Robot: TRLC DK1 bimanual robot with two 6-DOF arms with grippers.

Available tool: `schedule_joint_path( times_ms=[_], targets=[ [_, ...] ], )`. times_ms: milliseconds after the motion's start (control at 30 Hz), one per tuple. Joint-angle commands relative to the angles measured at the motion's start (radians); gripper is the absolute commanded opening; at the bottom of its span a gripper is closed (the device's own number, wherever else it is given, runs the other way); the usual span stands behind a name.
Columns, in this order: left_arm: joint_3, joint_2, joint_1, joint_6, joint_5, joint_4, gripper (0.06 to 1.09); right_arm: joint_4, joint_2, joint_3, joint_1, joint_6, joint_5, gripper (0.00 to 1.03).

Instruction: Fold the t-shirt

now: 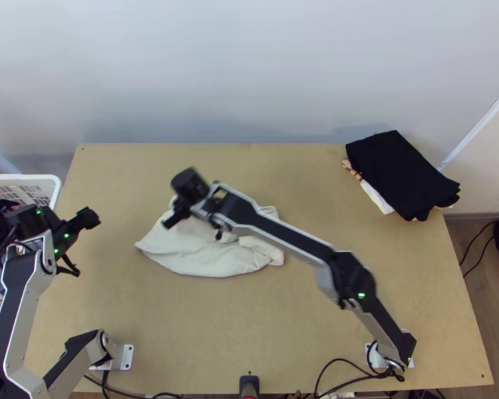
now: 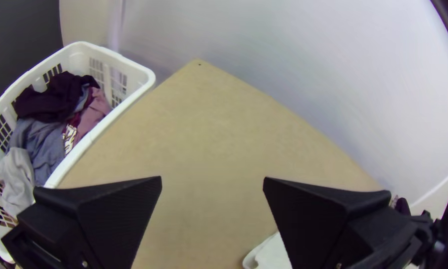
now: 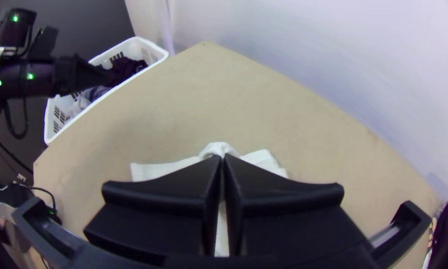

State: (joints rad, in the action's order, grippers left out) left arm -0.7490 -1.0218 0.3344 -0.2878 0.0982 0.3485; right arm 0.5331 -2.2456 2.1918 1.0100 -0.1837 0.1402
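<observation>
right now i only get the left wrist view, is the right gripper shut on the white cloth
Observer: It looks so: in the right wrist view, the right gripper has its fingers together, with a bit of the white cloth bulging up at the tips.
Operator: is the cloth spread flat
Observer: No, in the top view it lies rumpled.
Operator: what's on the far right of the table
Observer: A pile of clothes, with a black garment on top.

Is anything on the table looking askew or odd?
The pile at the far right of the table looks askew: white cloth sticks out under the black cloth. The t-shirt lies bunched, which is expected.
</observation>
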Motion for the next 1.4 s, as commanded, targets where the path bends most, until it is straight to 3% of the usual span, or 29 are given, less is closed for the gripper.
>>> schedule_joint_path(
  times_ms=[0, 767, 1367],
  targets=[
    [-0.041, 0.009, -0.040, -0.017, 0.015, -0.008, 1.05, 0.004, 0.086, -0.067, -0.033, -0.016, 0.029, 0.03],
    [-0.116, -0.087, -0.267, -0.047, -0.008, -0.045, 1.05, -0.078, 0.649, -0.593, -0.403, -0.028, 0.090, 0.03],
    [-0.164, -0.215, -0.417, -0.034, -0.045, -0.063, 1.05, -0.163, 0.883, -0.851, -0.706, -0.003, 0.088, 0.03]
  ],
)
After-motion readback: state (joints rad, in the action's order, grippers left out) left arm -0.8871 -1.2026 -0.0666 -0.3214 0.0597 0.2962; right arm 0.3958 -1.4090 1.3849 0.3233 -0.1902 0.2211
